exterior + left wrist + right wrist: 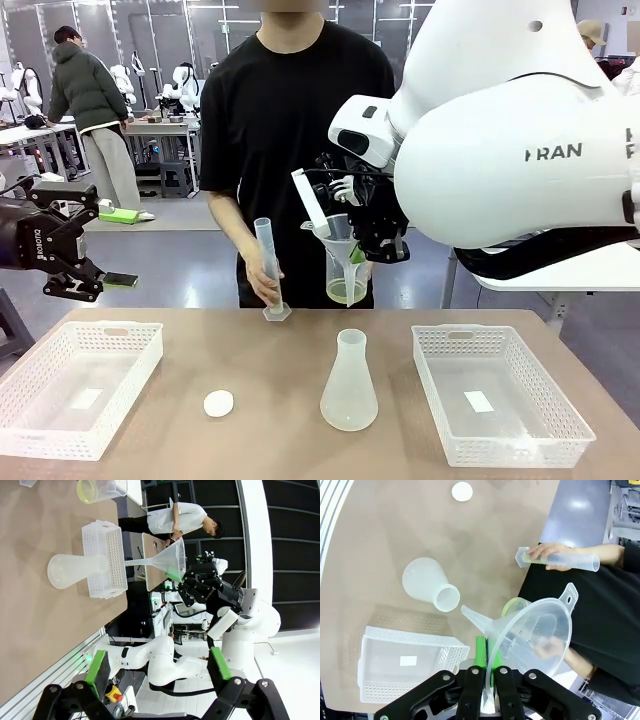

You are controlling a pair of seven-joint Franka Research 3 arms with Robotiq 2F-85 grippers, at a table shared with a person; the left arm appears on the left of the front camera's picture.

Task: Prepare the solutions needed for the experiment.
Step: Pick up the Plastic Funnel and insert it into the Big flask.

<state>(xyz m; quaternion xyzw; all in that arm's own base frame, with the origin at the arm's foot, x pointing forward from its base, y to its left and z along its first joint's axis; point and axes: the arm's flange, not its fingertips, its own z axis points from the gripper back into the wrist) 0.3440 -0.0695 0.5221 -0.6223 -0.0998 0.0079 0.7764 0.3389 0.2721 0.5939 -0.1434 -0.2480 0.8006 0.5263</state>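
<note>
A flask [349, 390] stands on the worktop [270, 440]. The funnel [338, 238], clamped in the right gripper [487, 656], partly hides the pale yellow-green solutions [346, 292]; the left gripper [115, 248] is open, empty.

The right jaws are clamped on the rim of a clear funnel [338, 232], held tilted in the air. Just below them, behind the funnel's spout, is a beaker [345, 275] with the solutions [346, 292] in its bottom. Well below these jaws a conical flask [349, 388] stands upright on the counter [280, 360]. Towards the left jaws, a person's hand [262, 285] steadies a graduated cylinder [266, 245]. The left jaws stand apart in the air, above a white basket [140, 328].
</note>
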